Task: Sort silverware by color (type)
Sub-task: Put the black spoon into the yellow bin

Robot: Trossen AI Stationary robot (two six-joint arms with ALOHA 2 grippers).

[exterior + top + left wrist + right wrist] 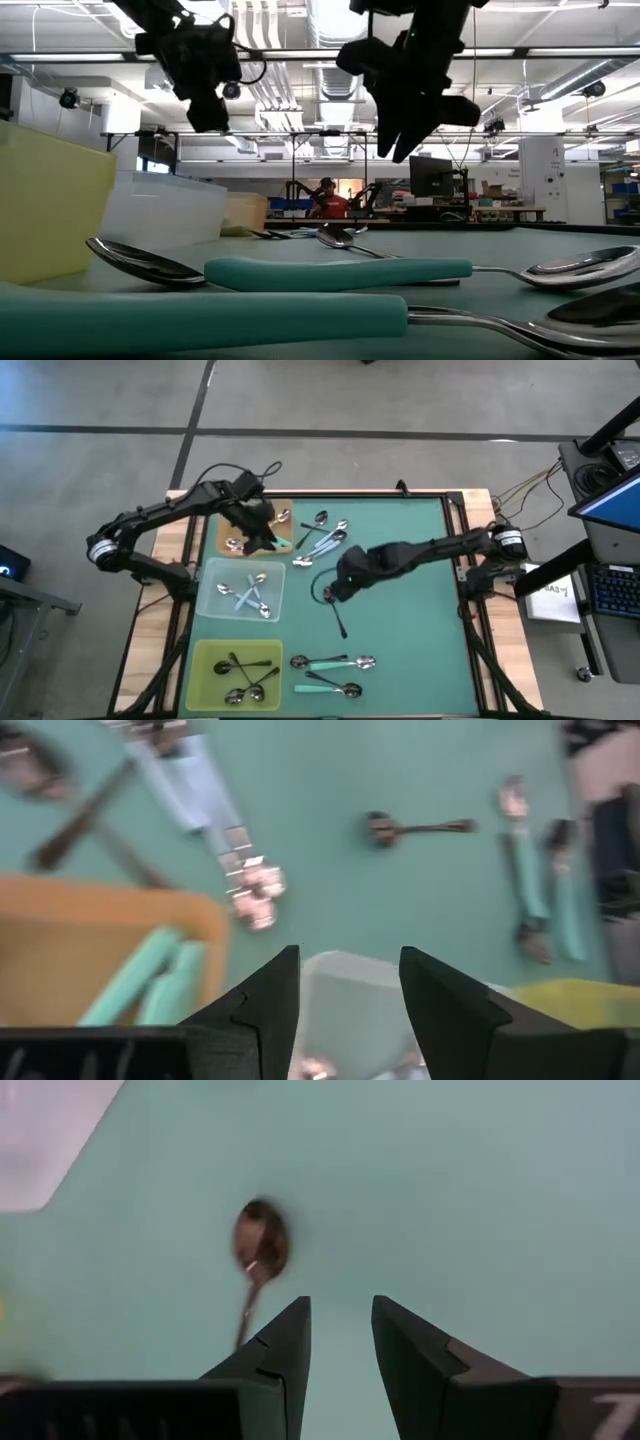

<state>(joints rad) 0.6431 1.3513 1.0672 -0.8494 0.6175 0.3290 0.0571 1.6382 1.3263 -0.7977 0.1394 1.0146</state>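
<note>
while left gripper (262, 537) gapes over orange tray (226, 532), right gripper (334, 592) hovers.

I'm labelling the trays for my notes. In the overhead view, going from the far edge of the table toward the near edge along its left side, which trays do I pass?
Orange tray with the left gripper over it → clear tray → yellow-green tray.
</note>
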